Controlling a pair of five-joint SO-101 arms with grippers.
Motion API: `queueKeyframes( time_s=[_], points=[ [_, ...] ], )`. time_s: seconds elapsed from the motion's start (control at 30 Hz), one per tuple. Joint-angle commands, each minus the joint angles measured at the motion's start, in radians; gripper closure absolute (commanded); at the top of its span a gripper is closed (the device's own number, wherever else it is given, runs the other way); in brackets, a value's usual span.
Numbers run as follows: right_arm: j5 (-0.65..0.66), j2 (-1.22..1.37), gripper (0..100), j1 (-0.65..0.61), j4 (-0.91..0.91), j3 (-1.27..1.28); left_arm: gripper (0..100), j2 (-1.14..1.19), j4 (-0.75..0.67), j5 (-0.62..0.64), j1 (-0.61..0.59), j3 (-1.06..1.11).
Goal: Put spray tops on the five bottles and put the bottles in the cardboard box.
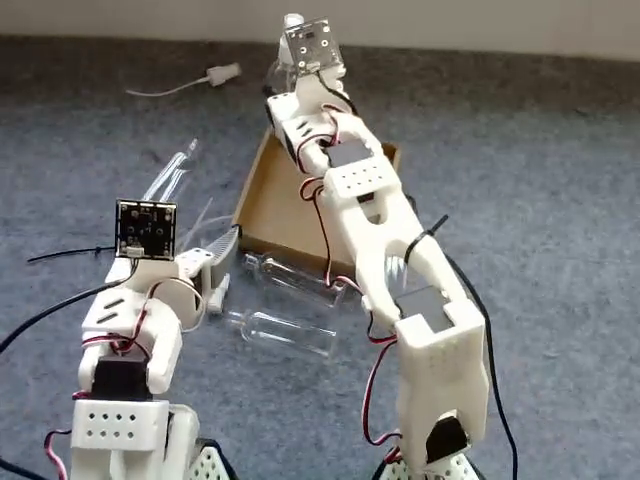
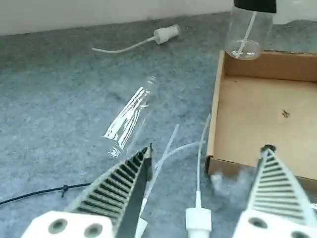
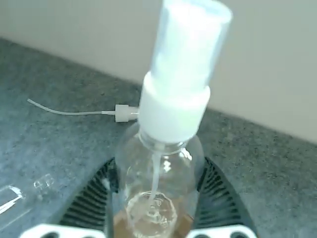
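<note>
Aloft at the far side of the cardboard box (image 1: 268, 200), a clear bottle (image 3: 158, 198) stands upright in the right gripper (image 3: 158, 176), whose ribbed black jaws are closed against its sides. A white spray top (image 3: 173, 109) sits fitted on the bottle's neck, its tube running down inside. Nearer the arms' bases, the left gripper (image 2: 205, 171) hangs with its jaws spread wide and nothing held, just short of the box's near wall. A loose spray top (image 2: 198, 220) lies on the grey cloth (image 1: 560, 200) between those jaws, its thin tube trailing towards the box. An uncapped bottle (image 2: 130, 116) lies on its side beside the box, and farther off rests another spray top (image 2: 166, 33). Two more bare bottles (image 1: 295, 275) (image 1: 285, 335) lie side by side between the arms.
</note>
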Motion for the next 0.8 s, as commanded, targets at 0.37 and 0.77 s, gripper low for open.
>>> queueKeyframes(
  time_s=[0.37,0.77],
  points=[
    [0.005,-0.022,99.5,0.012,-0.127,0.143,78,-0.005,-0.034,0.008,-0.044,-0.002],
    [0.012,-0.019,99.5,-0.005,-0.326,0.295,78,-0.005,-0.034,0.008,-0.039,0.001]
  ],
)
